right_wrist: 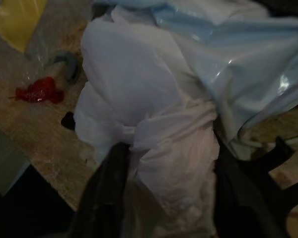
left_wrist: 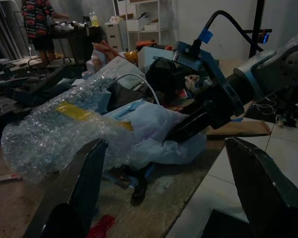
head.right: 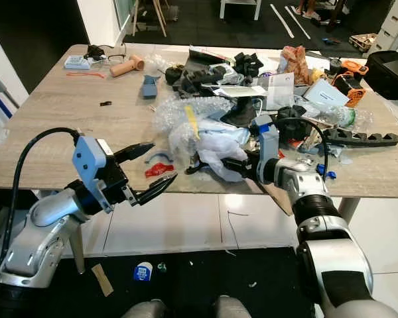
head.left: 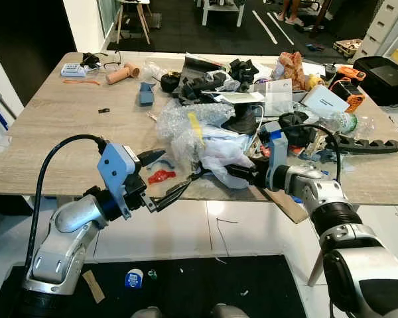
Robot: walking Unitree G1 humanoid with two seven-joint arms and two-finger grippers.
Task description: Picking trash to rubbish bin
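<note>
Clearly the pick step is in hand: the right tool (head.right: 233, 165) is clenched on the white plastic bag (right_wrist: 154, 148), which lies at the tabletop (head.left: 53, 119) near edge, mid-right, against the bubble wrap (head.left: 186, 119). The left tool (head.left: 160, 180) is held released, jaws spread wide, just off the near edge beside a red scrap (head.left: 160, 176). Next, judged: bag to be lifted twd the robot, w/o dragging wrap along. Open room is seen over the floor (head.left: 186, 232); clutter crowds the far right.

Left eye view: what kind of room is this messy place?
Probably a workshop or lab room, not a tidy home. A big wooden table is heaped with bubble wrap, plastic bags and tools, with shelving behind. The right pincer grips a bag; the left pincer hovers open.
</note>
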